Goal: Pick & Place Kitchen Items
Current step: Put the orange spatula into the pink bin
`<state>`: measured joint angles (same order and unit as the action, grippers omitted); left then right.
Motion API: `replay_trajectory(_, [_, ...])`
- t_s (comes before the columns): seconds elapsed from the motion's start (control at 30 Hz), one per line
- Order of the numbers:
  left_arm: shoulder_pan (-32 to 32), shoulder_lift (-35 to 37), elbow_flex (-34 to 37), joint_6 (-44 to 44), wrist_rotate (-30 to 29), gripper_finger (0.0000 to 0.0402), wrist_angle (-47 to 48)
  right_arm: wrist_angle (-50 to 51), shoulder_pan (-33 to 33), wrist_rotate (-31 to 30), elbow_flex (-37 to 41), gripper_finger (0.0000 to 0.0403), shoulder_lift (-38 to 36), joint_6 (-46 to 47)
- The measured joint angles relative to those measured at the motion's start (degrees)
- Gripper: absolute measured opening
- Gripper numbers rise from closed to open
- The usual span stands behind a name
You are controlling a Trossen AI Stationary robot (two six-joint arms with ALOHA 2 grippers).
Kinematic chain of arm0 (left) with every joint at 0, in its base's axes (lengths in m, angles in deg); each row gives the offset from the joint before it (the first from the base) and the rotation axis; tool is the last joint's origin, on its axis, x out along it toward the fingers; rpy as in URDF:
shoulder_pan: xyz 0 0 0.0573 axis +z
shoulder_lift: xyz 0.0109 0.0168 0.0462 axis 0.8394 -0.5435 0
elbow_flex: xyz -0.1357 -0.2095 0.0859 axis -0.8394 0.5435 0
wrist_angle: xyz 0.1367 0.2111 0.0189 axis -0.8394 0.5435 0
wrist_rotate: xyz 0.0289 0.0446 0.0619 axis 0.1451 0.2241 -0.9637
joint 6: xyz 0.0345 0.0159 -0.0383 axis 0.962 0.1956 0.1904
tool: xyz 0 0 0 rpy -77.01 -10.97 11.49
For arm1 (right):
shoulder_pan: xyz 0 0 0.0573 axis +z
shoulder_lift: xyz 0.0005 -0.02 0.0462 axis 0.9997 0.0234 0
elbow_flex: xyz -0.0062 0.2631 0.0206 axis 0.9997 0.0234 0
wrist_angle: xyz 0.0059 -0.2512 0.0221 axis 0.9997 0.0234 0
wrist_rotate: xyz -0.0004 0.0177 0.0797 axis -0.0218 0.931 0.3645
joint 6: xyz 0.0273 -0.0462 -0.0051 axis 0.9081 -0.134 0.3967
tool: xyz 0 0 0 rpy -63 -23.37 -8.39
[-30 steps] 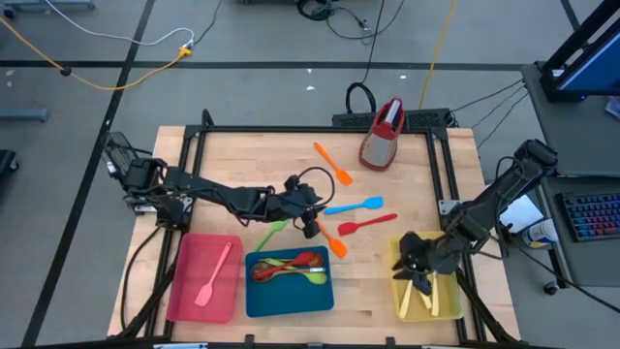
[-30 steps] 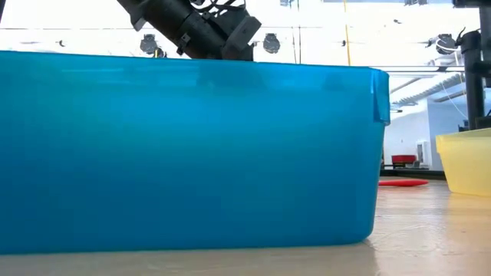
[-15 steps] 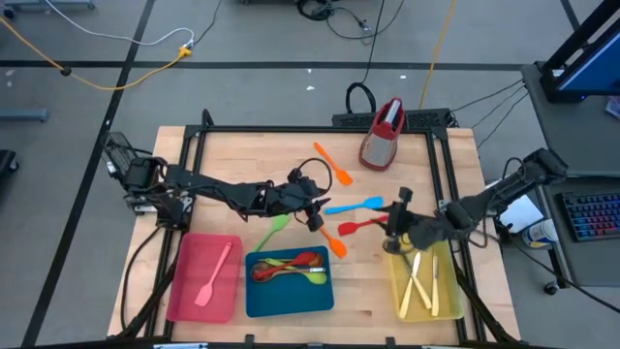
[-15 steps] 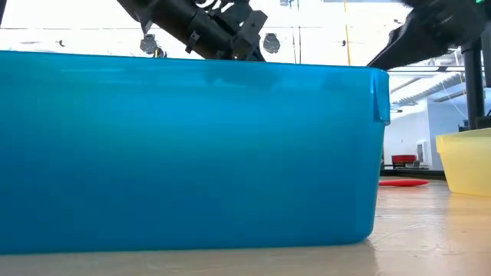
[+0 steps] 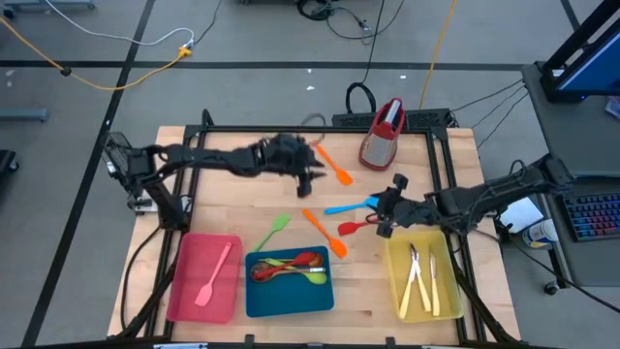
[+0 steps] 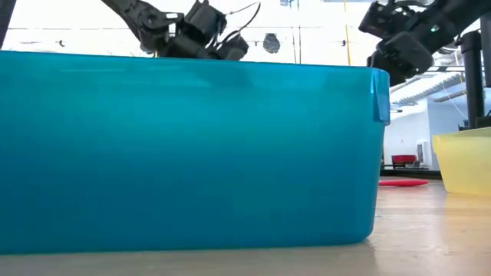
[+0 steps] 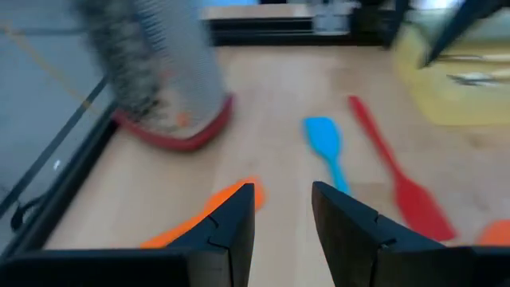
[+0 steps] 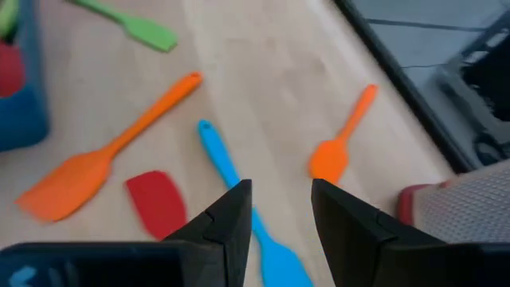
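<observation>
Loose kitchen items lie on the wooden table (image 5: pixel 223 165): an orange spatula (image 5: pixel 333 163) near the grater (image 5: pixel 383 134), a second orange spatula (image 5: pixel 325 233) nearer the trays, a blue spatula (image 5: pixel 355 206), a red spatula (image 5: pixel 355 227) just beside it, and a green spatula (image 5: pixel 272 232) close to the blue tray's far edge. All are slim, single-colour pieces with flat blades. The red tray (image 5: pixel 188 291) holds one pink spatula (image 5: pixel 215 276). The blue tray (image 5: pixel 262 301) holds a tangle of green and red spoons (image 5: pixel 291 267). The yellow tray (image 5: pixel 399 291) holds cream knives (image 5: pixel 422 279) lying lengthwise. The left gripper (image 5: pixel 312 173) hangs over the far part of the table, just beside the far orange spatula, fingers apart and holding nothing. The right gripper (image 5: pixel 384 211) hovers above the blue and red spatulas, fingers likewise apart and empty. The table is light wood inside a black frame, on a grey floor strewn with cables; a keyboard (image 5: pixel 593 215) sits on a side desk to the right. The low view is largely filled by the blue tray's wall, with both arms above it and a bright room behind.
</observation>
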<state>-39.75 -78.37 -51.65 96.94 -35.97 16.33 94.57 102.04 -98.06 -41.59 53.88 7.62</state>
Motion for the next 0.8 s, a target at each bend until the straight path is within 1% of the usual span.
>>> replay_trajectory(0.1, [4.86,0.0,0.0,-0.19,5.49,0.0131,0.91,-1.07,-1.37,-1.37,0.07,0.0128,0.0,-0.01])
replay_trajectory(0.17, [6.97,0.0,0.0,0.71,8.29,0.0131,1.33,-4.46,-2.42,-1.3,1.07,0.0128,0.0,-0.02])
replay_trajectory(0.27, [8.78,0.0,-0.39,4.94,9.44,0.0131,2.32,-14.23,-3.77,-1.17,4.81,0.0128,0.0,-0.28])
replay_trajectory(0.33, [9.7,-0.02,-2.37,7.28,9.41,0.0131,5.67,-22.56,-4.56,-0.58,8.26,0.0128,0.0,-0.82])
replay_trajectory(0.4, [10.15,-0.45,-4.83,8.29,9.16,0.0131,9.32,-29.98,-5.55,3.12,11.72,0.0128,0.0,-3.03])
replay_trajectory(0.5, [9.96,-1.08,-6.38,8.58,9.0,0.0131,14.56,-39.46,-7.37,11.89,16.33,0.0131,0.14,-6.71])
replay_trajectory(0.53, [9.72,-1.11,-6.38,8.59,8.94,0.0131,15.57,-42.03,-8.09,13.72,17.35,0.0134,0.41,-7.38])
replay_trajectory(0.57, [9.41,-1.14,-6.41,8.64,8.96,0.0131,15.7,-43.66,-8.72,14.3,18.05,0.0138,0.52,-7.92])
replay_trajectory(0.67, [8.39,-1.03,-6.49,8.96,9.0,0.0131,18.49,-43.52,-11.42,14.1,18.56,0.0157,0.52,-10.9])
replay_trajectory(0.7, [8.0,-1.07,-6.49,8.96,8.96,0.0131,19.35,-43.21,-12.5,14.87,18.56,0.0166,0.51,-11.85])
replay_trajectory(0.8, [6.68,-1.07,-6.49,9.54,8.96,0.0131,21.32,-40.54,-16.48,21.71,18.56,0.0188,0.48,-15.41])
